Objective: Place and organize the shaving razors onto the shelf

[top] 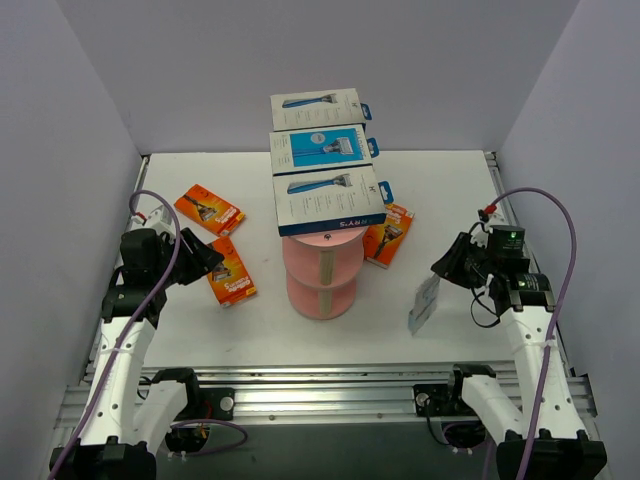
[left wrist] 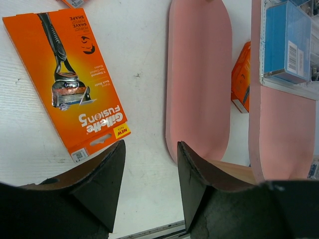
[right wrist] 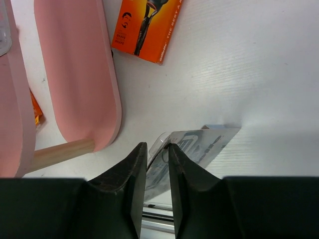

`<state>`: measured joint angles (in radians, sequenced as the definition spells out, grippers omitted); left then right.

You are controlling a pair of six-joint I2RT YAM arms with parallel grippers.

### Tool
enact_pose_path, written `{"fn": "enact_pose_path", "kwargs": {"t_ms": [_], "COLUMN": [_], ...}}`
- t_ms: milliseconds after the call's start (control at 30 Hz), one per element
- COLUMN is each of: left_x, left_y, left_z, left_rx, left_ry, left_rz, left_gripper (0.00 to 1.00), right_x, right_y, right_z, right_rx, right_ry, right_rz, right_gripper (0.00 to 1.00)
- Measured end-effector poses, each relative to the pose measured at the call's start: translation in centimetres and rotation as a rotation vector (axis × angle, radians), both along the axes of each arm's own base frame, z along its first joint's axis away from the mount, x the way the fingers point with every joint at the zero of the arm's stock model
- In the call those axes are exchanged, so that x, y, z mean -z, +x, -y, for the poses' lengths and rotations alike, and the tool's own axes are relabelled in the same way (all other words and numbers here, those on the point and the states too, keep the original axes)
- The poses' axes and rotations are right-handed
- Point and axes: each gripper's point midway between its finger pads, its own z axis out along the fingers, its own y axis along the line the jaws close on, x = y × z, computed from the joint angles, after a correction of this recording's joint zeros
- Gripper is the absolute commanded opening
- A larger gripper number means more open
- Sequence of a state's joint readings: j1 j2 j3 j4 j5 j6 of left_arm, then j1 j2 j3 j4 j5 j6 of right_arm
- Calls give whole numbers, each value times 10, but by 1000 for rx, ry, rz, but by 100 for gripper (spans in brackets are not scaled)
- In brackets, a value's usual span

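Note:
The pink shelf [top: 320, 265] stands mid-table. Its top tier carries two white-and-blue razor boxes [top: 315, 103] [top: 328, 198] with a blue-card blister pack [top: 320, 148] between them. A clear blister pack [top: 425, 303] hangs above the table at the right. My right gripper [right wrist: 157, 149] holds the top of this clear blister pack [right wrist: 204, 144], jaws narrowly open. My left gripper [left wrist: 151, 149] hangs open and empty over bare table, between an orange razor card [left wrist: 70, 74] and the shelf's lower tier [left wrist: 199, 74].
Two orange razor cards [top: 209, 209] [top: 231, 276] lie left of the shelf. A third [top: 388, 233] lies flat at the shelf's right side, also in the right wrist view [right wrist: 147, 25]. Grey walls close in the table on three sides, and a metal rail runs along the near edge.

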<state>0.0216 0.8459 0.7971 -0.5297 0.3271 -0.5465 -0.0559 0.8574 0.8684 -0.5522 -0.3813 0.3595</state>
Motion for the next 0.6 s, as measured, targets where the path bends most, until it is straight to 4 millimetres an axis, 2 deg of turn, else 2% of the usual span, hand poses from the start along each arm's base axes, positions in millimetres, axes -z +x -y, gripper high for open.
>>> {"fn": "enact_pose_path", "kwargs": {"t_ms": [67, 133, 233, 600], "left_x": [0, -1, -1, -1], "left_y": [0, 0, 0, 0], "left_z": [0, 0, 1, 3], "left_rx": [0, 2, 3, 8], "left_ry": [-1, -2, -3, -15], "left_rz": [2, 3, 2, 0], "left_gripper": [55, 55, 55, 55], "right_x": [0, 0, 4, 0], "right_y": [-1, -2, -7, -22], "right_z": [-4, -8, -14, -16], "right_rx": [-8, -19, -35, -32], "right_ry": [0, 0, -5, -3], "right_rz": [-2, -4, -22, -26], "right_gripper": [13, 12, 0, 0]}}
